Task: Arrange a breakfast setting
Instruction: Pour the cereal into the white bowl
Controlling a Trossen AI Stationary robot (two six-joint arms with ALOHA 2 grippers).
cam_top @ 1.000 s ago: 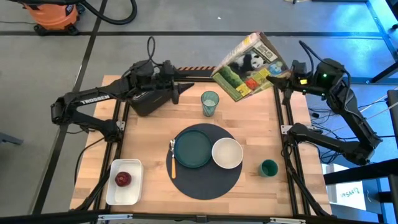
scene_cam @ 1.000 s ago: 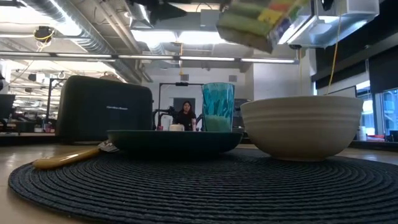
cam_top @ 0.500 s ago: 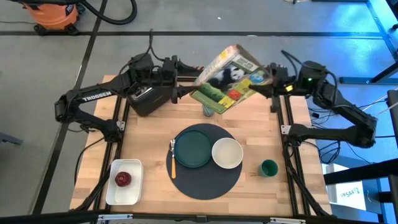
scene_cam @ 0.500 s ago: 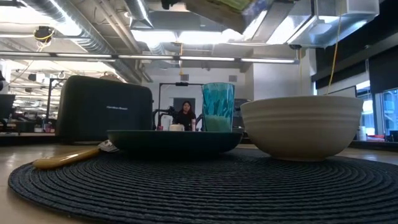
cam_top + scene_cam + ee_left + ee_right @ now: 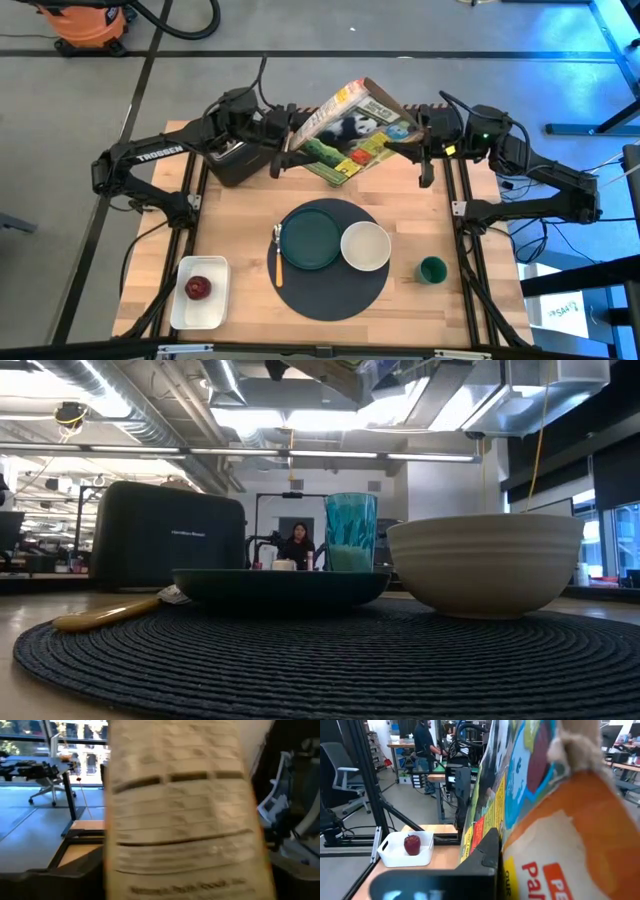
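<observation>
At the far left of the table we see the tray near the front corner, with the apple lying in it. Behind it, at the back, stands a dark toaster. The left gripper hovers just beside the toaster, at the left edge of a cereal box; its fingers are spread, with the box's edge between them (the left wrist view shows the printed side of the box).

The box hangs in the air above the back of the table. Its long axis runs about left to right, and its panda face is tilted up toward the camera.

In the middle lies the mat. On it, from left to right, are the utensil with its long axis pointing from front to back, the plate, and the bowl, which touches the plate's right rim. In the low view the tumbler stands upright behind the plate.

The right gripper pinches the right end of the box. The cup stands right of the mat.
</observation>
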